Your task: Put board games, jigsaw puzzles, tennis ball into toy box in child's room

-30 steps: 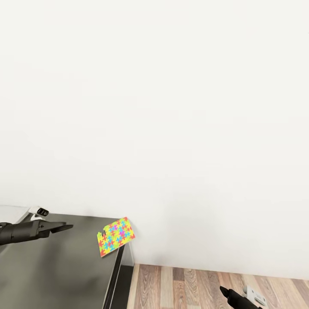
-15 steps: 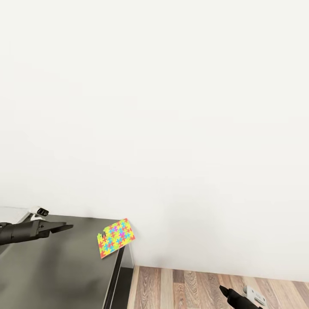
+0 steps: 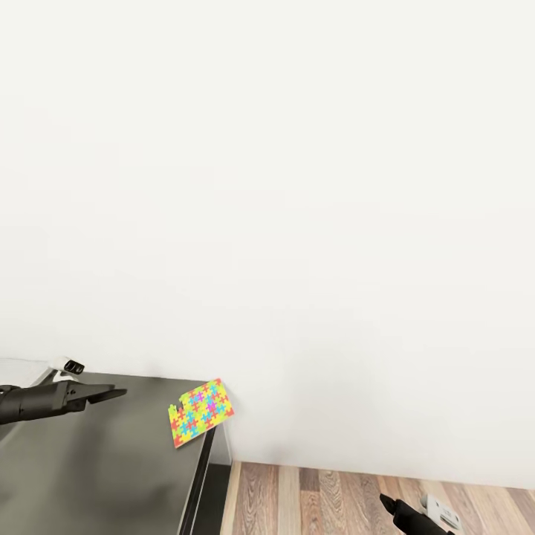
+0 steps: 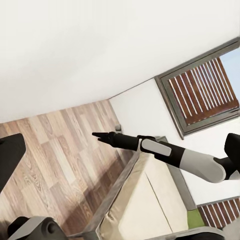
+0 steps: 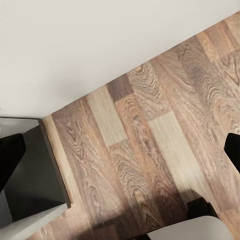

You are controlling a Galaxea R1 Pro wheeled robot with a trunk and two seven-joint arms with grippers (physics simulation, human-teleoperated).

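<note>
One jigsaw puzzle [image 3: 200, 411], a flat square in yellow, pink, blue and green, lies tilted at the far right corner of a dark grey cabinet top [image 3: 96, 461], partly over its edge. My left gripper [image 3: 111, 391] hovers over that cabinet, left of the puzzle and apart from it, pointing toward it. In the left wrist view its fingers [image 4: 10, 160] stand wide apart with nothing between them. My right gripper [image 3: 386, 503] hangs low over the wooden floor [image 3: 327, 498], open and empty. The toy box, board games and tennis ball are out of view.
A bare white wall [image 3: 297, 186] stands close ahead. The cabinet's right edge [image 3: 200, 483] drops to the floor. The left wrist view takes in my right arm [image 4: 190, 162], a shuttered window [image 4: 200, 90] and a cream surface with a grey frame [image 4: 150, 200].
The whole picture has shifted very slightly, so the camera moved a little. Both arms and the puzzle keep their places.
</note>
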